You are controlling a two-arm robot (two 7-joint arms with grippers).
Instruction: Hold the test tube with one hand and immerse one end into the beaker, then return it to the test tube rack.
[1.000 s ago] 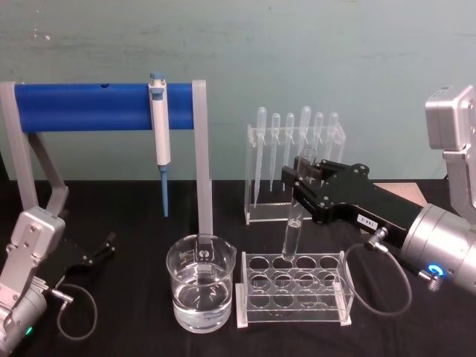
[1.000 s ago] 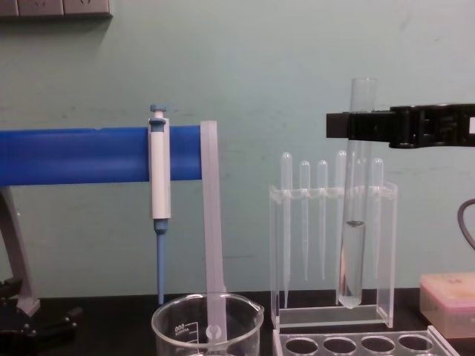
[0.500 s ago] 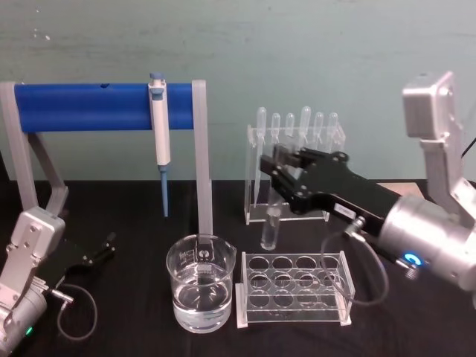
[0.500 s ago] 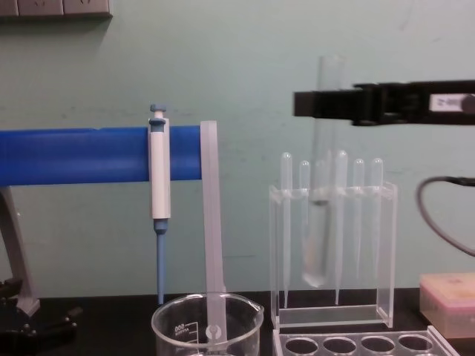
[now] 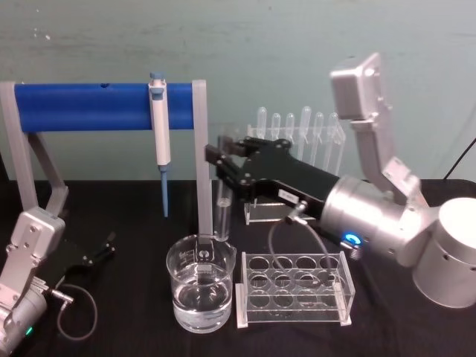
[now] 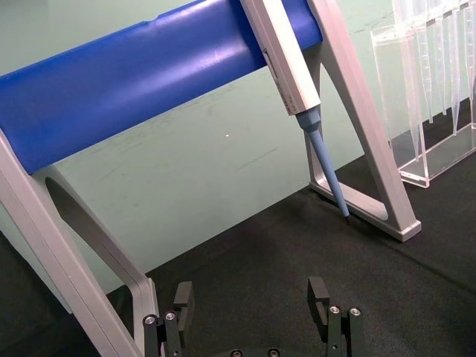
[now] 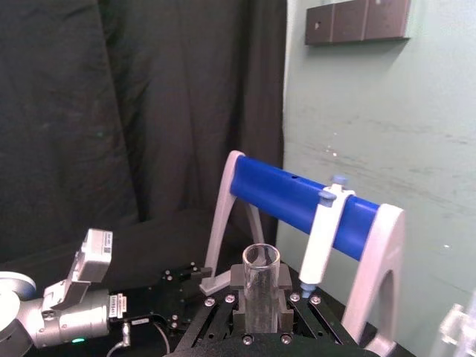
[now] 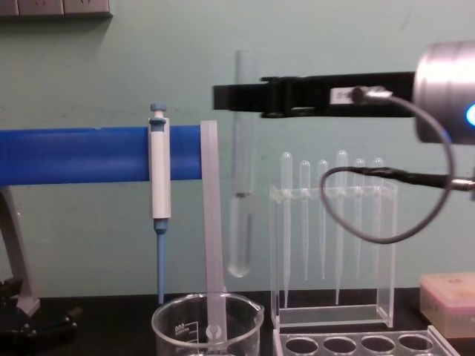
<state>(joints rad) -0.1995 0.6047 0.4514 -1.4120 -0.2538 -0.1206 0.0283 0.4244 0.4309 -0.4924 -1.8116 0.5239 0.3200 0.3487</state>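
My right gripper (image 5: 217, 158) is shut on the test tube (image 8: 241, 178) near its mouth and holds it upright in the air. The tube's round bottom hangs above the beaker (image 5: 201, 291), just above and behind its rim (image 8: 208, 308), apart from it. A little liquid sits in the tube's lower part. The right wrist view looks down on the tube's open mouth (image 7: 261, 258) between the fingers. The beaker holds clear liquid and stands on the black table left of the clear rack (image 5: 293, 288). My left gripper (image 6: 254, 297) is open and parked low at the left, also seen as the left gripper (image 5: 100, 249).
A blue bar stand (image 5: 97, 106) with a white pipettor (image 5: 159, 126) hanging on it stands behind the beaker; its grey post (image 5: 202, 156) is close beside the tube. A clear holder of thin pipettes (image 5: 297, 134) stands at the back. A pink box (image 8: 447, 293) sits at the right.
My right gripper has carried the test tube leftwards and a little upwards, from over the clear rack to over the beaker. The left arm has not moved.
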